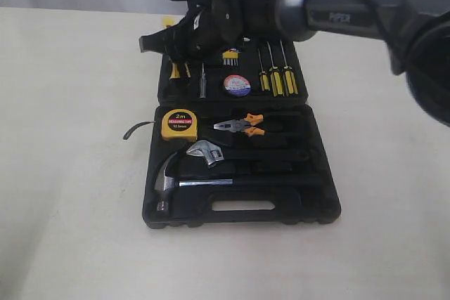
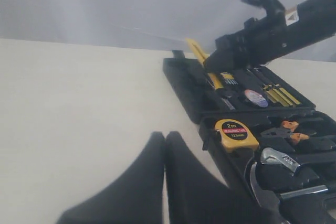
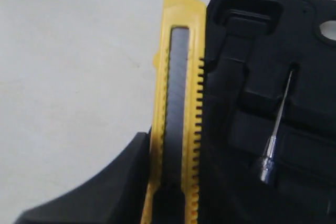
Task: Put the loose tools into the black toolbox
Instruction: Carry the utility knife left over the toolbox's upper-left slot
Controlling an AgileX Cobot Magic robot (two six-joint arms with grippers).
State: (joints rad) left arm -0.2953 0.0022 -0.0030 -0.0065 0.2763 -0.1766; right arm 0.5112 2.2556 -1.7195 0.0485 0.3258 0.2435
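Cream tabletop point(image 1: 70, 138) carried the black plastic toolbox point(image 1: 313, 205); I saw right pincer point(image 1: 171, 41) pinching yellow-black utility knife point(image 3: 178, 103), left pincer point(image 2: 165, 142) pressed together.

Bright diffuse light, weak shadows; all views soft, low-detail; black toolbox point(image 1: 320, 210) interior murky; left gripper point(image 2: 165, 137) foreground blurred.

Pliers point(image 1: 241, 126) right of tape measure point(image 1: 178, 124) in toolbox point(image 1: 318, 207), tape roll point(image 1: 237, 85), utility knife point(image 3: 177, 108) behind
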